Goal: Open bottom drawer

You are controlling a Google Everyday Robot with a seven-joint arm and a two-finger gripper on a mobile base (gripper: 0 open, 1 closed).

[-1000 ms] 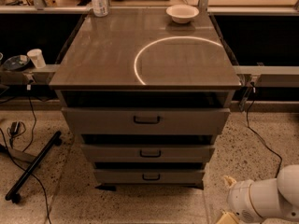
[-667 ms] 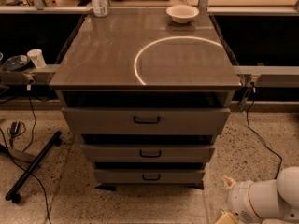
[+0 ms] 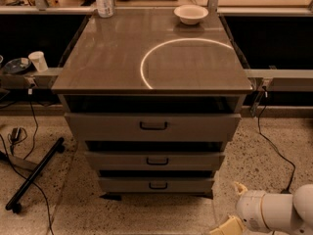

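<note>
The gripper had shifted and turned slightly since a second earlier: the white arm (image 3: 281, 213) stayed low in the lower right corner, reaching leftward just above the floor. At its end, the gripper (image 3: 234, 211) hung right of and below the bottom drawer (image 3: 122, 185), apart from it. It was wide open. The drawer sat lowest in the cabinet (image 3: 146, 58).
</note>
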